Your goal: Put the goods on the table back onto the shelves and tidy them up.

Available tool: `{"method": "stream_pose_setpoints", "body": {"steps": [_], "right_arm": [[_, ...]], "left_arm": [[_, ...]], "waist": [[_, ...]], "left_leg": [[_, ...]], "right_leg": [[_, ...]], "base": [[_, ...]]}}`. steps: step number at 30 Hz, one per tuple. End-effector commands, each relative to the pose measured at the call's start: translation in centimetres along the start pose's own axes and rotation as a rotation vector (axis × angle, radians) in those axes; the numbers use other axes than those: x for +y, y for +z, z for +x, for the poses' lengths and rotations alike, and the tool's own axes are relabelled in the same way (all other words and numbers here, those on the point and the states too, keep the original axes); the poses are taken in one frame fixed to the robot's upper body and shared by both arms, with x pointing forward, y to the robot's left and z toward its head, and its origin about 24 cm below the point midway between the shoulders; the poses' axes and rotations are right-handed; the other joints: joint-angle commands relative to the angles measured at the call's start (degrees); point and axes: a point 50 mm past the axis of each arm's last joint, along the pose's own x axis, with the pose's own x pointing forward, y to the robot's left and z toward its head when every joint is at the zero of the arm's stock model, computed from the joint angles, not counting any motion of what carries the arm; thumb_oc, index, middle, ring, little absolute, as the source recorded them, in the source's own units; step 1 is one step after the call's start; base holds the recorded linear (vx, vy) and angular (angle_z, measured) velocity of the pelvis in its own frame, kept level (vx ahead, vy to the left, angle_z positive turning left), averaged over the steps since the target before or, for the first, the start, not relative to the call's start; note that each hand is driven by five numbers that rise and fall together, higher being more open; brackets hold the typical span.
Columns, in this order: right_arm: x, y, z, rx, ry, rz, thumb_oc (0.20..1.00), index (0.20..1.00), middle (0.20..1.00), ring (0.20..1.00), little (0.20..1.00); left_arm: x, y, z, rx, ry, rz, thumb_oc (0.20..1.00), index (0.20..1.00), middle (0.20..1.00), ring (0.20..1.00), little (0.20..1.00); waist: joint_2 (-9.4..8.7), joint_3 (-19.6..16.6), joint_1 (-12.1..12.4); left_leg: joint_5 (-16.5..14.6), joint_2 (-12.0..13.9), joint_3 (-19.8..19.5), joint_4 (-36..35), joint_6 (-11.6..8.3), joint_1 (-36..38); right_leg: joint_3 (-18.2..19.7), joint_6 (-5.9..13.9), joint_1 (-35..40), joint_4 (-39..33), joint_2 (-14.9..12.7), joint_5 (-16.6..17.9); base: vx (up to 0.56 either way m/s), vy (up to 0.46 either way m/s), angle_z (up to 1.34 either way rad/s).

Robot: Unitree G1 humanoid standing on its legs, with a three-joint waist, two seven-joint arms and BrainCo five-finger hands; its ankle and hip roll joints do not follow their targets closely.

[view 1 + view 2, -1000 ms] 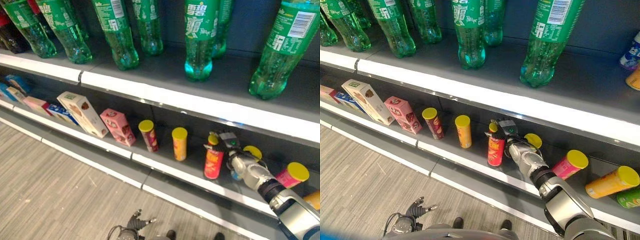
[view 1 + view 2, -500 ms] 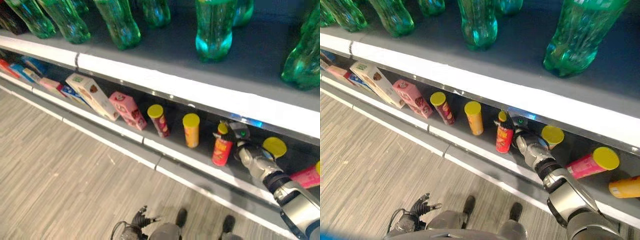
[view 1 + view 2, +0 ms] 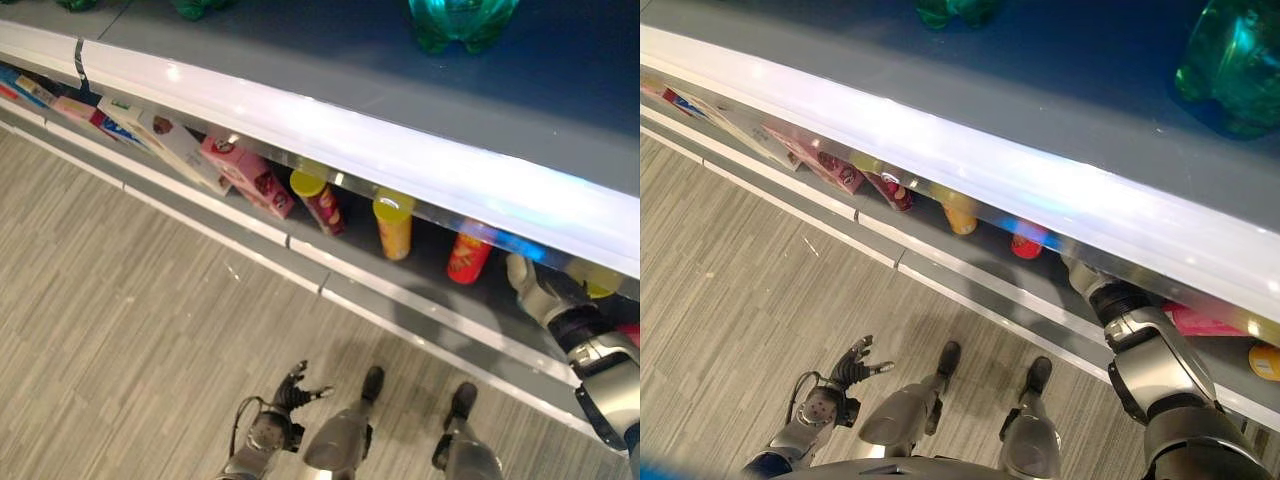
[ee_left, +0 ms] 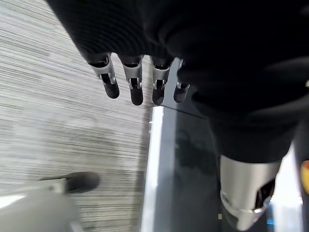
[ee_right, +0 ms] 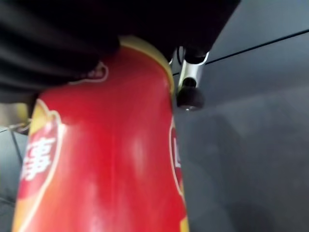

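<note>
The right hand reaches under the shelf edge beside the standing red chip can (I cannot tell if its fingers grip), so a bump could tip the can.

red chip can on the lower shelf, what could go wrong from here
The red chip can stands upright with the right hand close beside it, its top hidden under the upper shelf's edge. Pulling the hand out carelessly might tip the can.

If it falls sideways, it could hit the yellow chip can standing next to it.

The right wrist view shows the can right against the hand, so snagging seems possible.
</note>
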Motion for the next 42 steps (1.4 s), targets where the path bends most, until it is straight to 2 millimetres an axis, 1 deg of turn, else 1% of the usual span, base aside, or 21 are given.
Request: {"method": "stream_pose_setpoints", "body": {"steps": [1, 3, 5, 7, 12, 13, 14, 15, 16, 17, 20, 28, 32, 42], "right_arm": [[-1.9, 1.1, 0.9, -0.068, -0.12, -0.009, 0.2, 0.2, 0.2, 0.2, 0.2], [-2.3, 1.6, 0.7, -0.091, -0.149, -0.005, 0.2, 0.2, 0.2, 0.2, 0.2], [-3.1, 2.9, 0.2, -0.144, -0.212, -0.005, 0.2, 0.2, 0.2, 0.2, 0.2], [-3.5, 3.5, 0.0, -0.167, -0.239, 0.007, 0.2, 0.2, 0.2, 0.2, 0.2], [-3.6, 4.6, -0.6, -0.21, -0.249, 0.036, 0.2, 0.2, 0.2, 0.2, 0.2], [-3.5, 5.3, -0.8, -0.232, -0.247, 0.054, 0.2, 0.2, 0.2, 0.2, 0.2], [-3.2, 5.7, -0.8, -0.24, -0.228, 0.064, 0.2, 0.2, 0.2, 0.2, 0.2], [-3.1, 5.8, -0.7, -0.244, -0.227, 0.057, 0.2, 0.2, 0.2, 0.2, 0.2], [-3.1, 5.8, -0.7, -0.245, -0.227, 0.056, 0.2, 0.2, 0.2, 0.2, 0.2], [-3.0, 5.6, -0.7, -0.244, -0.22, 0.044, 0.2, 0.2, 0.2, 0.2, 0.2], [-2.8, 5.4, -0.8, -0.256, -0.208, 0.014, 0.2, 0.2, 0.2, 0.2, 0.2], [-2.2, 5.5, -1.1, -0.277, -0.173, -0.002, 0.2, 0.2, 0.2, 0.2, 0.2], [-1.6, 6.0, -1.4, -0.292, -0.146, 0.015, 0.2, 0.2, 0.2, 0.2, 0.2], [-1.2, 6.9, -1.3, -0.31, -0.13, 0.032, 0.2, 0.2, 0.2, 0.2, 0.2]], "left_arm": [[1.2, -1.1, -0.8, 0.025, 0.003, 0.008, 1.0, 1.0, 1.0, 1.0, 1.0], [1.5, -0.7, -0.8, 0.008, 0.009, 0.006, 1.0, 1.0, 1.0, 1.0, 1.0], [1.8, 0.2, -0.9, -0.032, 0.013, 0.001, 1.0, 1.0, 1.0, 1.0, 1.0], [1.9, 0.5, -1.0, -0.046, 0.014, -0.001, 1.0, 1.0, 1.0, 1.0, 1.0], [2.4, 0.7, -1.3, -0.062, 0.026, 0.001, 1.0, 1.0, 1.0, 1.0, 1.0], [2.9, 0.0, -1.0, -0.021, 0.053, 0.017, 1.0, 1.0, 1.0, 1.0, 1.0], [2.7, -1.4, -0.8, 0.042, 0.051, 0.038, 1.0, 1.0, 1.0, 1.0, 1.0], [2.6, -2.3, -0.9, 0.082, 0.065, 0.044, 1.0, 1.0, 1.0, 1.0, 1.0], [2.6, -2.3, -0.9, 0.081, 0.066, 0.043, 1.0, 1.0, 1.0, 1.0, 1.0], [2.3, -3.3, -1.0, 0.13, 0.073, 0.033, 1.0, 1.0, 1.0, 1.0, 1.0], [2.2, -3.8, -0.9, 0.16, 0.082, 0.03, 1.0, 1.0, 1.0, 1.0, 1.0], [2.0, -3.9, -0.6, 0.17, 0.088, 0.021, 1.0, 1.0, 1.0, 1.0, 1.0], [1.8, -3.8, -0.4, 0.178, 0.091, 0.025, 1.0, 1.0, 1.0, 1.0, 1.0], [1.7, -3.1, 0.4, 0.17, 0.11, 0.019, 1.0, 1.0, 1.0, 1.0, 1.0]], "waist": [[-3.04, -2.6, 0.4], [-3.18, -2.6, 0.2], [-3.28, -2.3, -0.3], [-3.23, -2.0, -0.5], [-3.26, -1.5, -0.8], [-3.53, -1.4, -1.4], [-3.71, -1.2, -1.6], [-3.73, -1.1, -1.5], [-3.68, -1.1, -1.5], [-3.77, -0.7, -1.5], [-3.69, -0.2, -1.9], [-3.66, 0.7, -2.5], [-3.86, 1.0, -3.2], [-4.3, 1.3, -3.8]], "left_leg": [[-7.0, 1.7, 5.7, 7.8, -0.53, -3.2], [-7.5, 1.7, 5.9, 8.3, -0.4, -3.2], [-8.2, 1.8, 6.0, 9.5, -0.28, -3.5], [-8.4, 1.8, 6.1, 10.0, -0.23, -3.8], [-9.1, 1.9, 6.2, 11.6, -0.32, -4.5], [-9.1, 2.0, 6.3, 11.9, -0.39, -4.6], [-9.3, 2.0, 6.4, 12.2, -0.49, -4.9], [-9.4, 2.0, 6.3, 12.5, -0.55, -5.0], [-9.4, 2.0, 6.3, 12.6, -0.56, -5.1], [-9.4, 2.1, 6.3, 12.9, -0.7, -5.4], [-9.3, 2.2, 6.2, 13.2, -0.91, -5.8], [-8.8, 2.7, 6.5, 12.9, -1.29, -5.9], [-8.7, 2.9, 6.7, 12.6, -1.34, -5.8], [-8.7, 2.9, 7.2, 12.6, -1.36, -5.9]], "right_leg": [[4.1, 4.71, 4.6, 8.7, -5.3, -11.7], [4.5, 4.68, 4.6, 8.8, -5.3, -11.8], [4.9, 4.52, 4.5, 9.1, -5.2, -12.3], [4.9, 4.38, 4.4, 9.2, -5.2, -12.5], [5.1, 4.23, 4.1, 10.1, -5.3, -12.9], [5.3, 4.24, 3.8, 10.4, -5.2, -13.1], [5.5, 4.21, 3.5, 10.7, -5.3, -13.2], [5.6, 4.13, 3.2, 11.0, -5.3, -13.4], [5.6, 4.13, 3.1, 11.0, -5.3, -13.4], [5.7, 4.02, 2.7, 11.5, -5.3, -13.6], [5.8, 3.86, 1.9, 12.4, -5.3, -13.8], [6.1, 3.58, 1.0, 12.9, -5.2, -14.0], [6.4, 3.53, 0.8, 13.0, -5.1, -13.9], [6.7, 3.52, 0.2, 13.1, -5.2, -13.7]], "base": [[0.01, 0.01, -0.07], [0.01, 0.01, -0.11], [0.0, 0.003, -0.03], [0.0, 0.0, 0.0], [-0.02, 0.002, -0.01], [-0.04, 0.018, 0.0], [-0.05, 0.019, 0.0], [-0.03, 0.014, -0.01], [-0.05, -0.003, -0.02], [-0.05, -0.008, -0.04], [-0.04, -0.004, 0.0], [-0.02, -0.004, 0.0], [-0.01, -0.001, -0.04], [0.0, 0.001, -0.01]]}}
